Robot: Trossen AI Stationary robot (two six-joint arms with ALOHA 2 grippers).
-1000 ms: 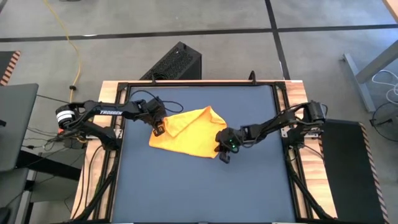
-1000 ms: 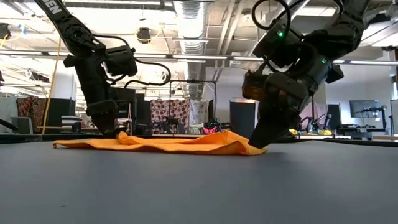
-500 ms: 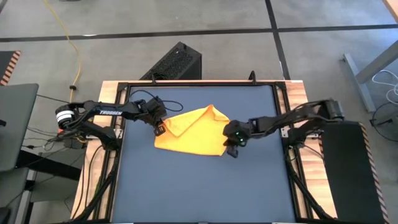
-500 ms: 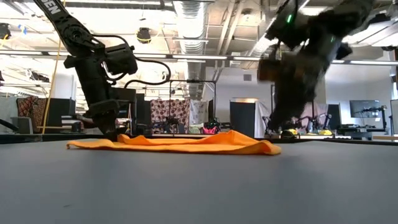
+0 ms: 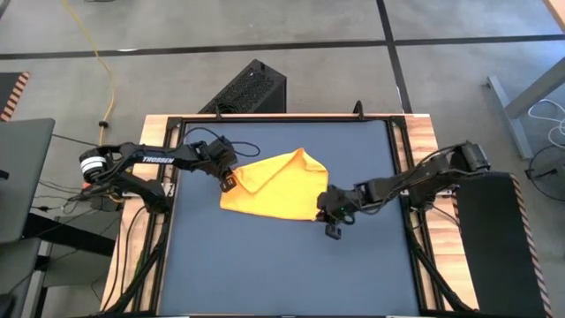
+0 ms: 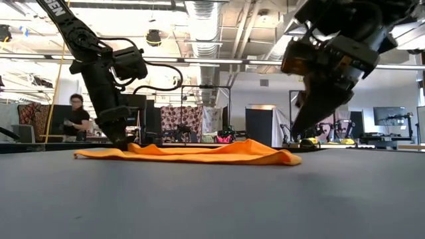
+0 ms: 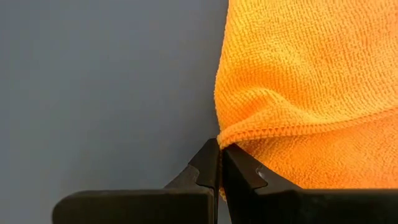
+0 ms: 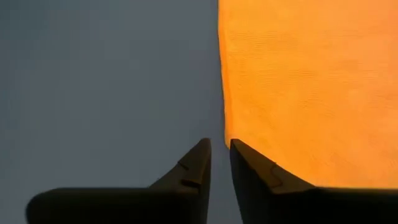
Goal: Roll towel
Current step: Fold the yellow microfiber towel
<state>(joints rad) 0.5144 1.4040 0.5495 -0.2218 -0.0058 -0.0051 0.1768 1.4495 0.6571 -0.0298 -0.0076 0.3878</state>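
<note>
Towel (image 5: 272, 186) yellow-orange, lies mostly flat on dark blue desk (image 5: 282, 265), toward far half, slightly left of centre; one corner folded over at far side, low ridges visible in low view. Left gripper (image 5: 227, 183) at towel's left edge, jaws closed, pinching folded hem of cloth (image 7: 286, 93). Right gripper (image 5: 333, 230) at towel's near-right corner, raised above desk in low view (image 6: 300, 129), jaws slightly parted, nothing between them, towel edge (image 8: 298, 87) just beyond tips. Person (image 6: 76, 119) stands in room behind desk.
</note>
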